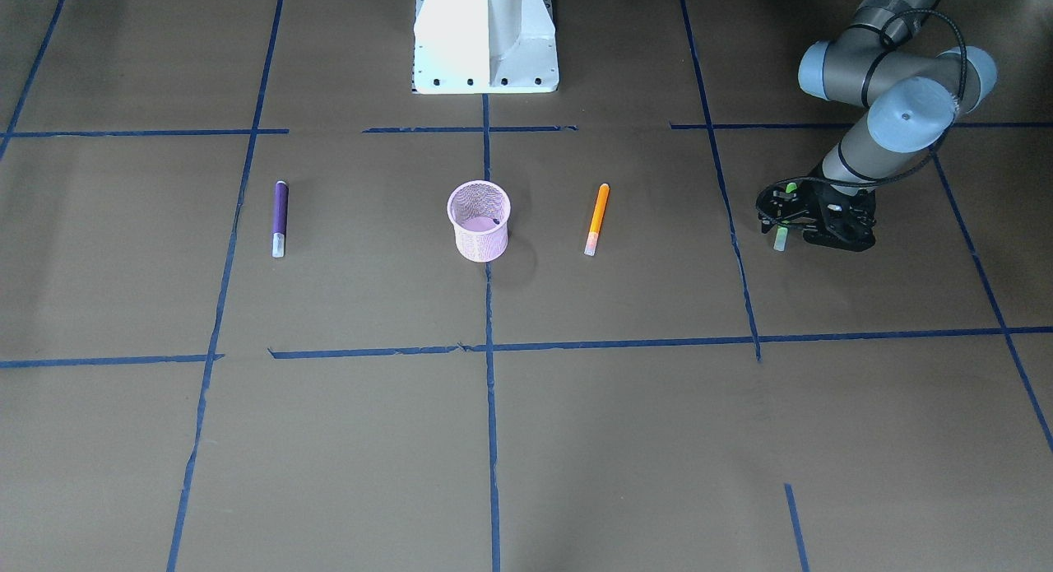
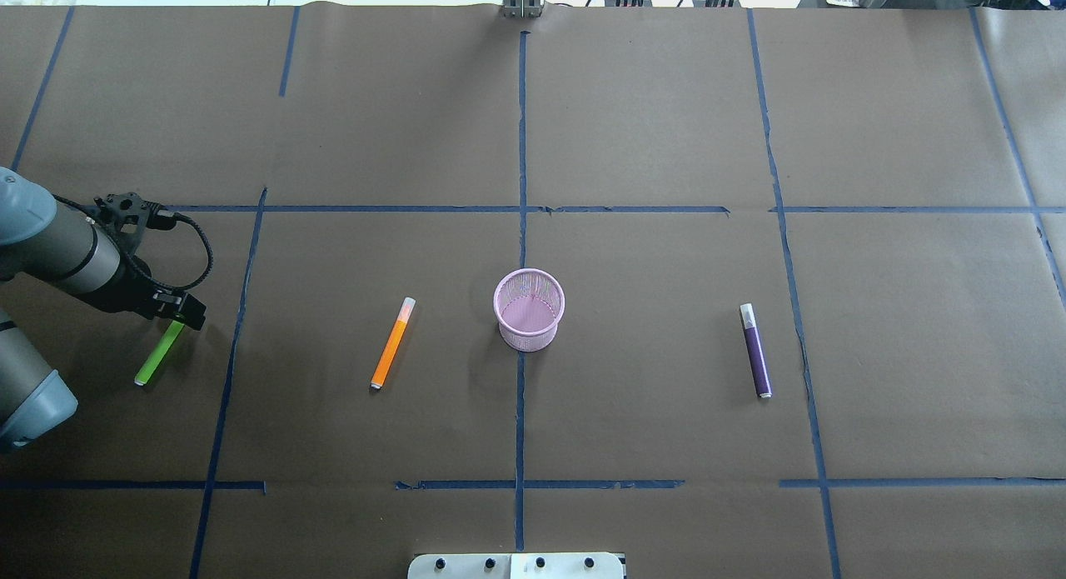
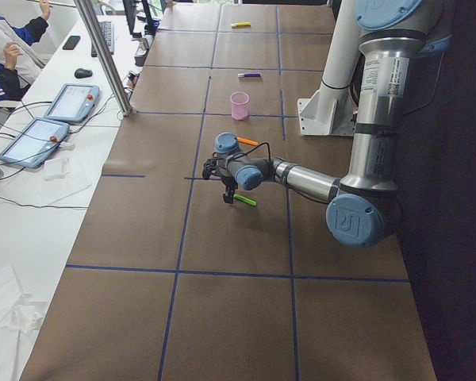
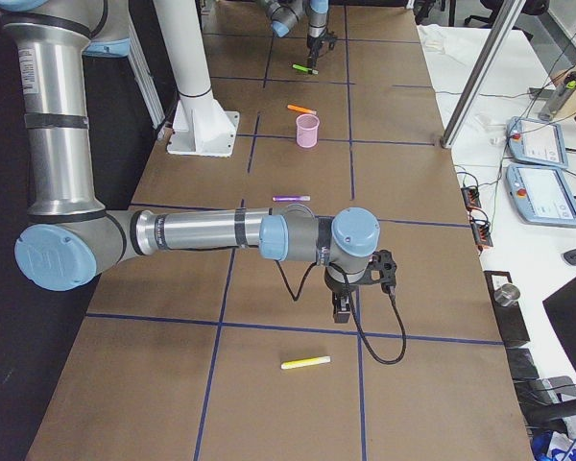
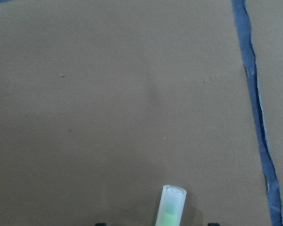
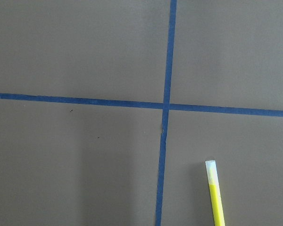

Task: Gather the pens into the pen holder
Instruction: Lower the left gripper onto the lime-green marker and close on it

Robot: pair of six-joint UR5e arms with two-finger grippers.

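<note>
Cup [image 2: 529, 308] at mid-frame looks empty: purple pen [image 2: 756, 351] lies to its right, orange pen [image 2: 392, 344] to its left. My left claw [image 2: 176, 316], spread, straddles the green pen [image 2: 155, 360] at far left; my right claw's state I cannot tell.

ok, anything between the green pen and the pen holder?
Only the orange pen: it lies flat on the table, roughly on the line from the green pen to the pen holder. Nothing upright there, so a lifted carry should clear it. Nothing between the left gripper and the green pen.
</note>
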